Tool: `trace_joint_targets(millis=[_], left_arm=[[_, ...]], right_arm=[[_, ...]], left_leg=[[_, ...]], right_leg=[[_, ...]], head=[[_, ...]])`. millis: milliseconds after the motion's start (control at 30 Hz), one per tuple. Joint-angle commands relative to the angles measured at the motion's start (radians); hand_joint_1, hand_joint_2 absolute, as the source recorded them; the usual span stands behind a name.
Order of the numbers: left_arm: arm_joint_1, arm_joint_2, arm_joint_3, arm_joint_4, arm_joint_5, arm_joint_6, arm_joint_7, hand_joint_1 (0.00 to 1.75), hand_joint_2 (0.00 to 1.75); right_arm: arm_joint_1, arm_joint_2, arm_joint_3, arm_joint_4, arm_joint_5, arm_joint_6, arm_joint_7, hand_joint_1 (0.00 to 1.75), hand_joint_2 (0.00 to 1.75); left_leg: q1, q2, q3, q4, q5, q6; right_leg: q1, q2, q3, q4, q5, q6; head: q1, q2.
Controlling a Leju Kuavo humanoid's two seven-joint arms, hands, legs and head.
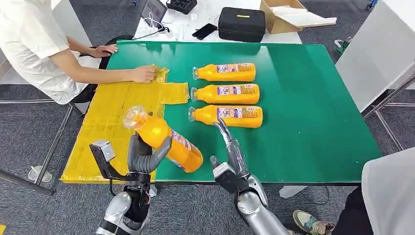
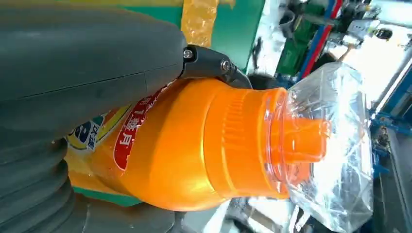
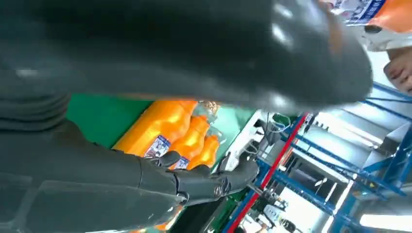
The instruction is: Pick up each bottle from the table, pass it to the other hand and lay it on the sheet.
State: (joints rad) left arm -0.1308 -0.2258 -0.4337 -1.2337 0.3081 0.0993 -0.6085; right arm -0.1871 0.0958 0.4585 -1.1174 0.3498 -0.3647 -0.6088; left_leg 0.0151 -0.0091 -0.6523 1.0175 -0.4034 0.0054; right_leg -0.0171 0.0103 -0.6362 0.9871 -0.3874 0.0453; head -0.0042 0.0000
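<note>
Stood at the laying-down step, by judgement: handover looked done, one bottle in the left hand and not yet on the sheet.

Left hand point(image 1: 143, 157), lower left of the head view, was clamped around the held bottle point(image 1: 164, 139), fingers wrapped about its body. Bottle was tilted, clear cap toward upper left, base toward lower right, raised over the near edge where the yellow sheet point(image 1: 105, 122) met the green table point(image 1: 303, 107). In the left wrist view, thumb pressed across the label of that same bottle point(image 2: 194, 145), clear cap standing free past the fingers.

Right hand point(image 1: 230, 147), lower centre of the head view, held nothing; fingers stretched out and apart, tips pointing up the frame toward the nearest lying bottle point(image 1: 227, 115). Could not tell whether they touched it. In the right wrist view, fingers point(image 3: 209, 182) spread and empty, with orange bottles beyond.

Three bottles lay on their sides in a column at centre frame: the nearest one, the middle bottle point(image 1: 226, 92) and the far bottle point(image 1: 225, 72), caps to the left, all still on the table.

A person's hand point(image 1: 143, 74), upper left, rested on the far edge of the sheet.

Next called for, as a judgement: swinging the held bottle leftward over the sheet, lowering it onto its side, spreading the fingers only once it rested; keeping clear of the person's hand; minding a roll.
</note>
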Motion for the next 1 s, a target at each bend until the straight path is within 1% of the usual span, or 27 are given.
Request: trace_joint_targets(millis=[33, 100, 133, 167, 200, 233, 267, 333, 367, 467, 500, 533, 567, 600, 633, 667, 733, 833, 867, 933, 967, 1000], left_arm=[[-0.054, 0.069, 0.054, 0.043, -0.318, 0.344, -0.060, 1.75, 1.75], [-0.055, 0.071, 0.079, 0.037, -0.337, 0.345, -0.053, 1.75, 1.75], [-0.064, 0.071, 0.086, 0.047, -0.382, 0.387, -0.037, 1.75, 1.75], [-0.073, 0.070, 0.099, 0.055, -0.393, 0.387, -0.031, 1.75, 1.75], [-0.091, 0.076, 0.092, 0.087, -0.483, 0.456, -0.020, 1.75, 1.75], [-0.100, 0.078, 0.093, 0.102, -0.506, 0.468, -0.021, 1.75, 1.75], [-0.133, 0.095, 0.073, 0.181, -0.687, 0.577, 0.023, 1.75, 1.75], [-0.146, 0.094, 0.089, 0.219, -0.683, 0.572, 0.002, 1.75, 1.75], [-0.153, 0.081, 0.143, 0.261, -0.868, 0.599, 0.024, 1.75, 1.75], [-0.208, 0.101, 0.168, 0.406, -1.094, 0.599, 0.107, 1.75, 1.75], [-0.219, 0.101, 0.221, 0.450, -1.264, 0.599, 0.132, 1.75, 1.75], [-0.228, 0.100, 0.247, 0.475, -1.307, 0.599, 0.130, 1.75, 1.75], [-0.248, 0.105, 0.267, 0.517, -1.396, 0.599, 0.129, 1.75, 1.75], [-0.259, 0.103, 0.299, 0.534, -1.473, 0.599, 0.126, 1.75, 1.75], [-0.260, 0.102, 0.308, 0.533, -1.501, 0.599, 0.129, 1.75, 1.75], [-0.275, 0.106, 0.304, 0.566, -1.534, 0.599, 0.125, 1.75, 1.75], [-0.292, 0.104, 0.306, 0.607, -1.536, 0.599, 0.118, 1.75, 1.75], [-0.353, 0.109, 0.261, 0.778, -1.511, 0.598, 0.069, 1.75, 1.75], [-0.356, 0.095, 0.289, 0.801, -1.429, 0.525, 0.012, 1.75, 1.75], [-0.356, 0.099, 0.277, 0.807, -1.431, 0.523, 0.006, 1.75, 1.75], [-0.355, 0.108, 0.240, 0.826, -1.456, 0.516, 0.007, 1.75, 1.75], [-0.355, 0.109, 0.239, 0.833, -1.451, 0.502, 0.007, 1.75, 1.75]], right_arm=[[0.071, 0.016, -0.149, -0.183, -0.054, -0.148, -0.072, 0.00, 0.00], [0.087, 0.015, -0.166, -0.242, -0.053, -0.158, -0.071, 0.00, 0.00], [0.097, 0.029, -0.189, -0.293, -0.073, -0.192, -0.089, 0.00, 0.00], [0.108, 0.030, -0.192, -0.340, -0.104, -0.198, -0.089, 0.00, 0.00], [0.110, 0.022, -0.178, -0.376, -0.113, -0.238, -0.089, 0.00, 0.00], [0.109, 0.021, -0.176, -0.378, -0.115, -0.244, -0.089, 0.00, 0.00], [0.103, 0.018, -0.170, -0.370, -0.109, -0.250, -0.089, 0.00, 0.00], [0.096, 0.017, -0.167, -0.363, -0.111, -0.254, -0.089, 0.00, 0.00], [0.086, 0.018, -0.166, -0.335, -0.121, -0.227, -0.089, 0.00, 0.00], [0.063, 0.026, -0.158, -0.288, -0.116, -0.200, -0.089, 0.00, 0.00], [0.059, 0.024, -0.145, -0.270, -0.107, -0.204, -0.089, 0.00, 0.00], [0.055, 0.020, -0.134, -0.266, -0.104, -0.211, -0.089, 0.00, 0.00], [0.048, 0.014, -0.114, -0.257, -0.103, -0.231, -0.089, 0.00, 0.00], [0.039, 0.008, -0.097, -0.245, -0.111, -0.240, -0.089, 0.00, 0.00], [0.035, 0.007, -0.091, -0.241, -0.113, -0.241, -0.089, 0.00, 0.00], [0.026, 0.007, -0.086, -0.229, -0.112, -0.246, -0.089, 0.00, 0.00], [0.019, 0.007, -0.082, -0.221, -0.117, -0.238, -0.089, 0.00, 0.00], [0.005, 0.003, -0.068, -0.208, -0.128, -0.238, -0.089, 0.00, 0.00], [0.004, 0.004, -0.070, -0.202, -0.132, -0.240, -0.089, 0.00, 0.00], [0.004, 0.002, -0.067, -0.203, -0.133, -0.238, -0.089, 0.00, 0.00], [0.000, 0.001, -0.063, -0.200, -0.139, -0.232, -0.089, 0.00, 0.00], [-0.001, 0.002, -0.062, -0.198, -0.140, -0.232, -0.089, 0.00, 0.00]], left_leg=[[0.000, 0.000, 0.003, -0.001, -0.001, 0.000], [0.000, 0.000, 0.003, 0.000, -0.001, 0.000], [0.000, 0.000, 0.005, 0.000, -0.002, 0.000], [0.000, 0.000, 0.003, 0.000, -0.001, 0.000], [0.000, 0.000, 0.002, 0.000, -0.001, 0.000], [0.000, 0.000, 0.004, 0.001, -0.002, 0.000], [-0.001, 0.000, 0.003, 0.000, -0.001, 0.000], [0.000, -0.001, 0.005, -0.001, -0.001, 0.001], [0.000, 0.000, 0.004, -0.001, -0.001, 0.000], [0.000, 0.001, 0.005, -0.002, 0.000, 0.000], [0.000, 0.001, 0.004, -0.002, 0.000, 0.000], [0.000, 0.002, 0.009, -0.002, -0.001, 0.000], [0.000, 0.002, 0.006, -0.002, 0.000, 0.000], [0.000, 0.004, 0.009, -0.002, -0.001, 0.000], [0.000, 0.003, 0.004, -0.001, 0.000, 0.000], [0.000, 0.005, 0.007, -0.001, -0.001, 0.000], [0.000, 0.002, 0.004, -0.001, 0.000, 0.000], [0.000, 0.001, 0.005, -0.001, 0.000, 0.000], [0.000, 0.001, 0.007, -0.001, -0.001, 0.000], [0.000, 0.003, 0.009, -0.001, -0.002, 0.001], [0.000, 0.001, 0.003, -0.001, 0.000, 0.000], [0.000, 0.003, 0.005, -0.001, -0.001, 0.000]], right_leg=[[0.000, -0.002, 0.003, 0.000, -0.001, -0.002], [0.000, -0.001, 0.003, 0.000, -0.001, -0.002], [0.001, -0.002, 0.005, 0.001, -0.002, -0.002], [0.000, -0.002, 0.004, 0.001, -0.002, -0.002], [0.000, -0.001, 0.002, 0.001, -0.001, -0.002], [0.000, -0.001, 0.003, 0.001, -0.002, -0.002], [0.000, -0.002, 0.002, 0.001, -0.002, -0.002], [0.000, -0.002, 0.005, 0.000, -0.002, -0.002], [0.000, -0.001, 0.004, -0.001, -0.001, -0.002], [0.000, 0.000, 0.004, -0.001, 0.000, -0.002], [0.001, 0.000, 0.004, -0.001, 0.000, -0.002], [0.001, -0.001, 0.009, -0.002, -0.001, -0.003], [0.000, 0.001, 0.005, -0.002, 0.000, -0.002], [0.001, 0.002, 0.008, -0.002, -0.001, -0.003], [0.000, 0.002, 0.003, -0.001, 0.001, -0.001], [0.001, 0.003, 0.006, -0.001, 0.000, -0.002], [0.001, 0.001, 0.004, -0.001, 0.000, -0.002], [0.000, -0.001, 0.005, -0.001, -0.001, -0.002], [0.001, -0.001, 0.007, -0.001, -0.001, -0.002], [0.001, 0.000, 0.009, -0.001, -0.002, -0.002], [0.000, 0.000, 0.003, 0.000, 0.000, -0.001], [0.000, 0.001, 0.005, -0.001, 0.000, -0.002]], head=[[0.000, 0.000], [0.000, 0.000], [0.000, 0.000], [0.000, 0.000], [0.000, 0.000], [0.000, 0.000], [0.000, 0.000], [0.000, 0.000], [0.000, 0.000], [0.000, 0.000], [0.000, 0.000], [0.000, 0.000], [0.000, 0.000], [0.000, 0.000], [0.000, 0.000], [0.000, 0.000], [0.000, 0.000], [0.000, 0.000], [0.000, 0.000], [0.000, 0.000], [0.000, 0.000], [0.000, 0.000]])
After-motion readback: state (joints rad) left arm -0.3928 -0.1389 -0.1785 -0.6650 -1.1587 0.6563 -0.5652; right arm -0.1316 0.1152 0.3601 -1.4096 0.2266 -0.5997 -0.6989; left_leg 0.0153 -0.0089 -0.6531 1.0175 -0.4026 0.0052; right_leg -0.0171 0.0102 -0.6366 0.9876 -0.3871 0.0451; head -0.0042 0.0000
